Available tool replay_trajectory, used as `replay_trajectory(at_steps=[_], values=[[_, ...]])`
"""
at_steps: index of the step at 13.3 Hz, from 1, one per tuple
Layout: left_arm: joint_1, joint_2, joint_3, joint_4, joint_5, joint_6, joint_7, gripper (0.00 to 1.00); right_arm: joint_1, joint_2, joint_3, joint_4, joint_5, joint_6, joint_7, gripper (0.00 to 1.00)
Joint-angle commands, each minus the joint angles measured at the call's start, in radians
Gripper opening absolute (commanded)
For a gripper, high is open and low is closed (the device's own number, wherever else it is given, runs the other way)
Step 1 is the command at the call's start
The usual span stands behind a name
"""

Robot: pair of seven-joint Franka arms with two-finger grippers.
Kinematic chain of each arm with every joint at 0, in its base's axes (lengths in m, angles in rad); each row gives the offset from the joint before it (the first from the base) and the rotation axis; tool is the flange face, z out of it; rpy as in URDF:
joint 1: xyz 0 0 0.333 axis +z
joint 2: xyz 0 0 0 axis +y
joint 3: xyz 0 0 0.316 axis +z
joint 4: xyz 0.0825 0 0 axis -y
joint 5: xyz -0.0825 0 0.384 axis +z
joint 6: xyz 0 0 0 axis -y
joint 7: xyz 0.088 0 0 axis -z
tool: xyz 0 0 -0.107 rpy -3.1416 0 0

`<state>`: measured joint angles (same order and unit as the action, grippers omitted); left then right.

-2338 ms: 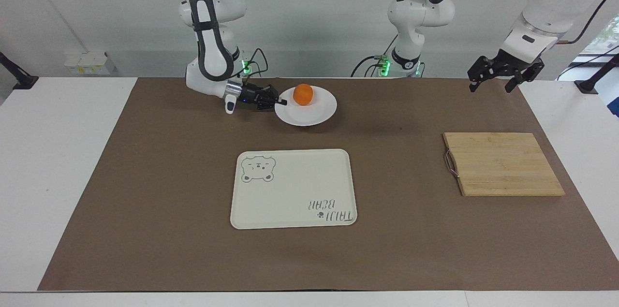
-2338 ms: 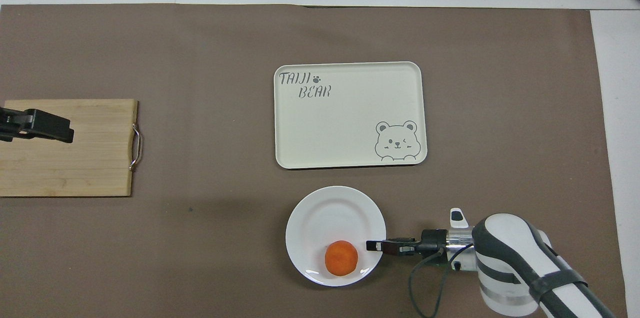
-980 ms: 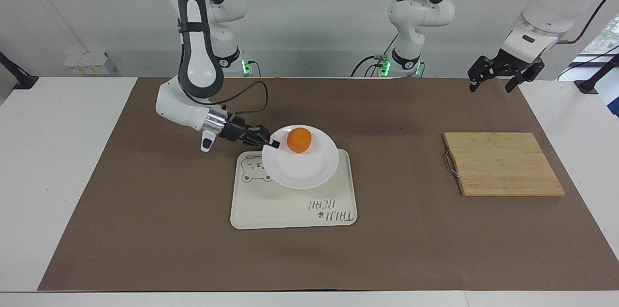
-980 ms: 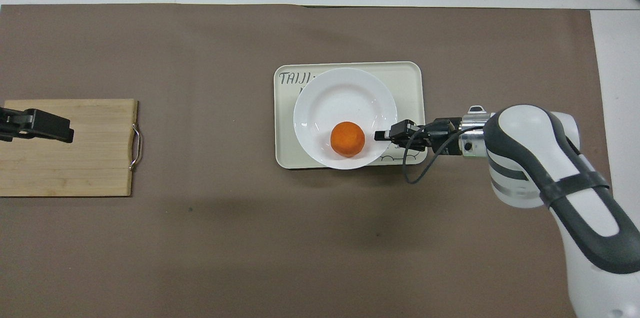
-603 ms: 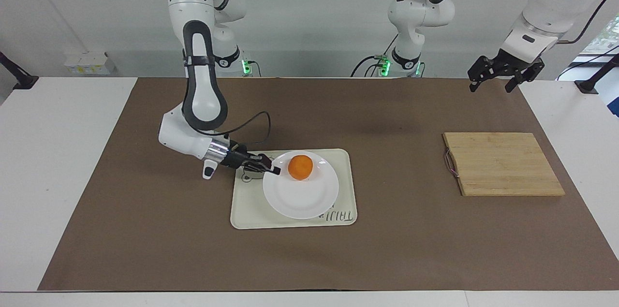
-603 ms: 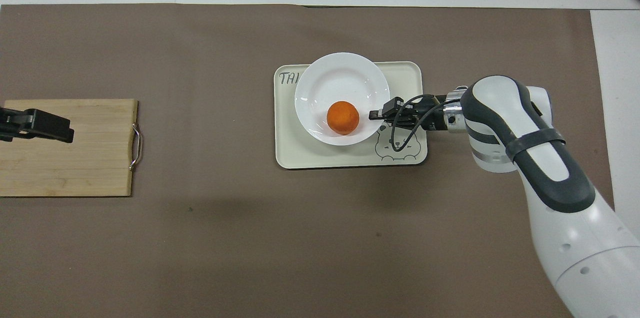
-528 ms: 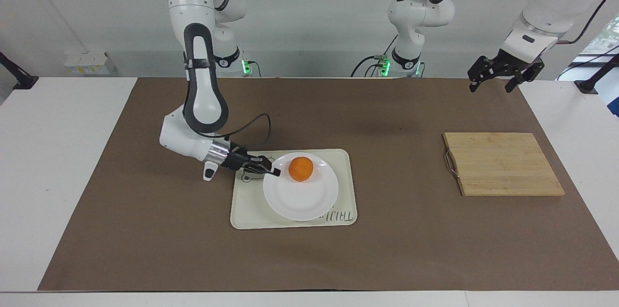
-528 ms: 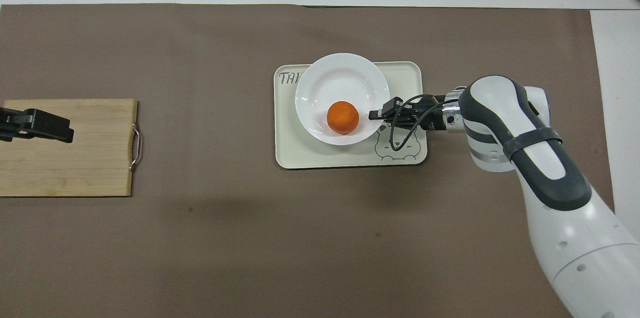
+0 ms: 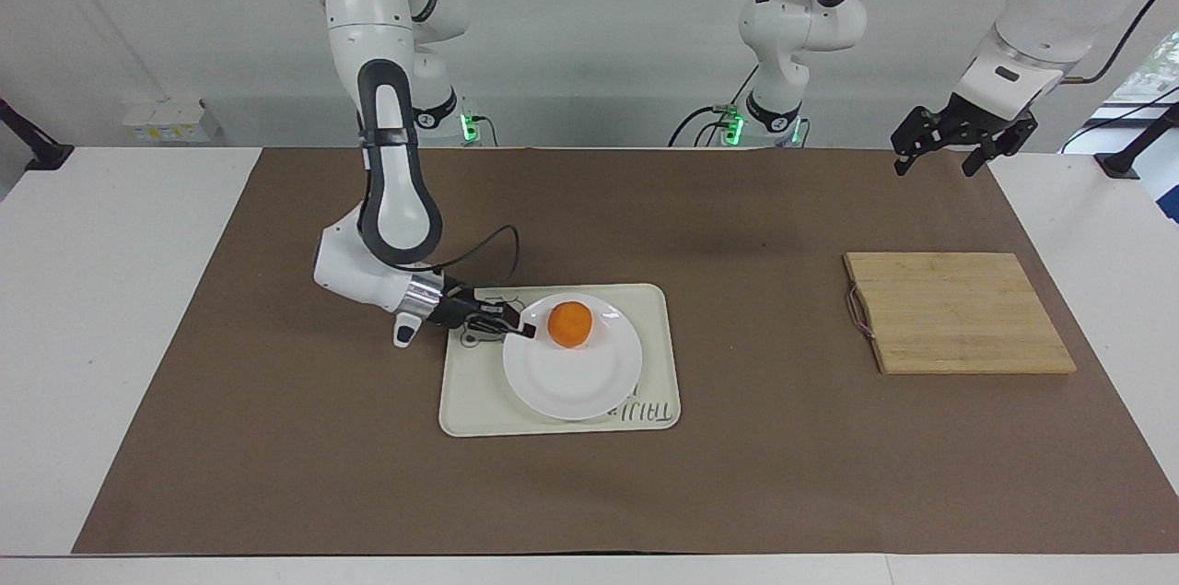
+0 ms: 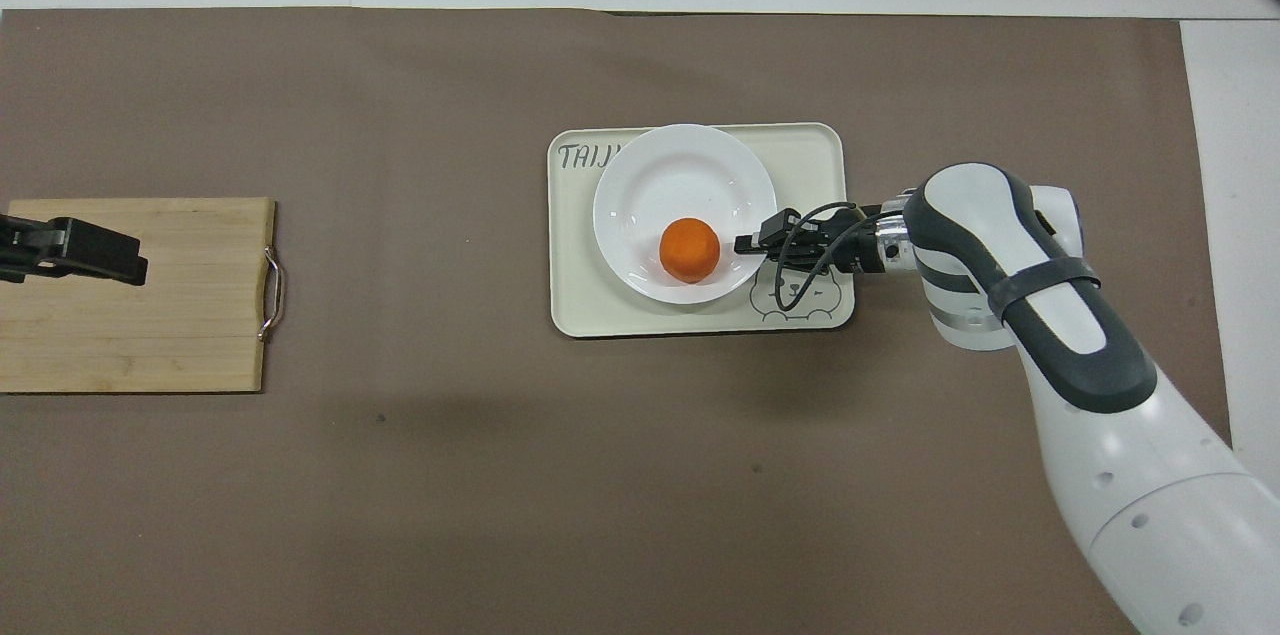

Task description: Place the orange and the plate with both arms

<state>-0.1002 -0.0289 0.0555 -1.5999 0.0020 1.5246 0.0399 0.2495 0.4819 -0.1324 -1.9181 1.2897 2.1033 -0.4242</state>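
— While the plate (image 9: 572, 373) with the orange (image 9: 570, 324) sat on the tray (image 9: 470, 405), was it released?
— Right gripper (image 9: 525, 330) was at its rim, grip unclear; withdrawal seemed due. Left gripper (image 9: 938, 152) waited, spread open, near the board (image 9: 958, 312).

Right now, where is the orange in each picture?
Facing view: the orange lies on the white plate, at the plate's edge nearer the robots.
Overhead view: the orange shows low on the plate.
Shared landmark: the bear tray under the plate.
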Motion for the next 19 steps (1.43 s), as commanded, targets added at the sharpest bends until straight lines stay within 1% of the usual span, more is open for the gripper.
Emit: replay_trajectory(at_steps=[1, 2, 5, 7, 11, 14, 16, 18, 19], values=[[-0.006, -0.017, 0.004, -0.009, 0.021, -0.009, -0.003, 1.00, -0.012, -0.032, -0.001, -0.024, -0.032, -0.003, -0.005, 1.00], [-0.006, -0.017, 0.004, -0.008, 0.021, -0.009, -0.003, 1.00, -0.010, -0.051, -0.004, -0.024, -0.061, 0.000, 0.010, 1.00], [-0.006, -0.017, 0.004, -0.009, 0.021, -0.009, -0.003, 1.00, -0.033, -0.120, -0.006, -0.006, -0.251, -0.005, 0.122, 1.00], [-0.006, -0.017, 0.004, -0.008, 0.021, -0.009, -0.003, 1.00, -0.041, -0.175, -0.007, -0.005, -0.361, -0.005, 0.157, 1.00], [-0.006, -0.017, 0.004, -0.008, 0.021, -0.009, -0.003, 1.00, -0.053, -0.302, -0.019, -0.001, -0.738, -0.015, 0.272, 1.00], [-0.006, -0.017, 0.004, -0.008, 0.021, -0.009, -0.003, 1.00, -0.085, -0.365, -0.021, 0.019, -0.922, -0.100, 0.341, 1.00], [-0.006, -0.017, 0.004, -0.008, 0.021, -0.009, -0.003, 1.00, -0.104, -0.399, -0.021, 0.050, -1.024, -0.187, 0.405, 1.00], [-0.006, -0.017, 0.004, -0.009, 0.021, -0.009, -0.003, 1.00, -0.104, -0.454, -0.019, 0.089, -1.197, -0.265, 0.450, 1.00], [-0.006, -0.017, 0.004, -0.009, 0.021, -0.009, -0.003, 1.00, -0.105, -0.479, -0.019, 0.114, -1.242, -0.317, 0.450, 1.00]])
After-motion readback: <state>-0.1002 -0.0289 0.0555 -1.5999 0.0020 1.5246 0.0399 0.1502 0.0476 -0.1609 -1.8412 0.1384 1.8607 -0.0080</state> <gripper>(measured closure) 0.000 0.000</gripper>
